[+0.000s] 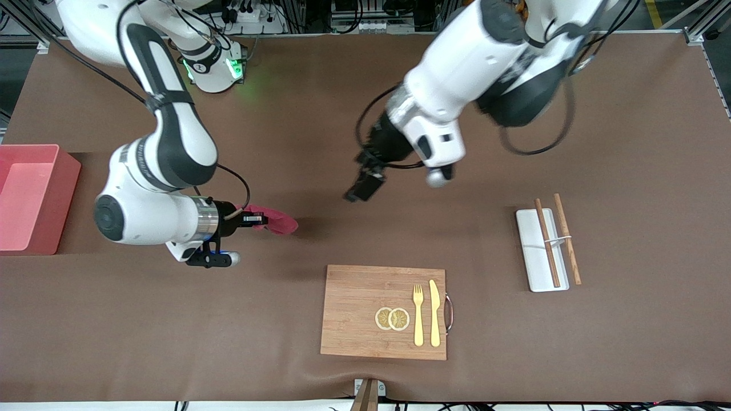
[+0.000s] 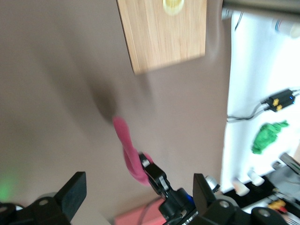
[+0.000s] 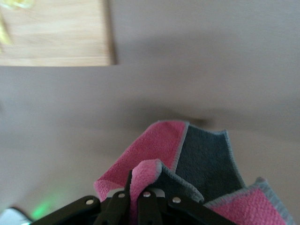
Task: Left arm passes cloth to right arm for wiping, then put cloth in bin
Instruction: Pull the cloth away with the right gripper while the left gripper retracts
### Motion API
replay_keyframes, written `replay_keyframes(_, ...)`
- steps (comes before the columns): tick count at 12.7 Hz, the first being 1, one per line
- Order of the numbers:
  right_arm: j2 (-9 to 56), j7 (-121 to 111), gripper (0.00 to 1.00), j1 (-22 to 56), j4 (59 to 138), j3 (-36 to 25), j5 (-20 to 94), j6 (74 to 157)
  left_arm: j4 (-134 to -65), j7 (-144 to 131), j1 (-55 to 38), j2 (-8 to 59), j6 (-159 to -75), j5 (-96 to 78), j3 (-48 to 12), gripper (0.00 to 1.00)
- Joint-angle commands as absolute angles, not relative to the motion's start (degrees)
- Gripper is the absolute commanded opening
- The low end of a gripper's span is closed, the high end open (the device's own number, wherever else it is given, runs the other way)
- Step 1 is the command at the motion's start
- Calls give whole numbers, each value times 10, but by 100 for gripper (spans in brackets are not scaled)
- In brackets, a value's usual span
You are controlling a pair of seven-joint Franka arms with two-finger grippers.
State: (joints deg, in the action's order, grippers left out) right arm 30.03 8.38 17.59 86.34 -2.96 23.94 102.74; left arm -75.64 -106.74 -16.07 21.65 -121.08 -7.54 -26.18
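Now: handover seems done, wiping is judged next | cloth [image 1: 278, 221] is clenched in the right gripper [image 1: 258, 219] well above bare table, between bin [image 1: 28, 197] and wooden board [image 1: 384, 311] | long axis runs along the table toward the left arm's end, free end leading | left gripper [image 1: 364, 188] is hung spread and empty over mid-table | next: cloth pressed down, swept.

1 cloth [image 1: 280, 221], 1 bin [image 1: 31, 197], 2 sticks [image 1: 557, 240].
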Motion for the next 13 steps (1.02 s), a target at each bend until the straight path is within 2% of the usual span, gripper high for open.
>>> replay_keyframes(1,337,74,0,152,867,-26,164,1031,-774,-928,-90,160,-1075,-65,-264,100)
replay_keyframes(3,360,36,0,114,867,-27,132,1032,-774,-767,-26,133,-968,-65,-263,100)
replay_keyframes(5,377,-31,0,39,864,-26,91,1039,-775,-612,42,109,-891,-64,-263,100)
replay_keyframes(8,380,-104,0,-44,866,-27,38,1056,-781,-433,126,89,-849,-49,-262,100)
replay_keyframes(12,376,-252,0,-168,862,-27,-26,1059,-788,-282,184,80,-841,-11,-259,100)
replay_keyframes(13,371,-286,0,-190,861,-27,-45,1057,-794,-245,175,69,-843,-11,-235,100)
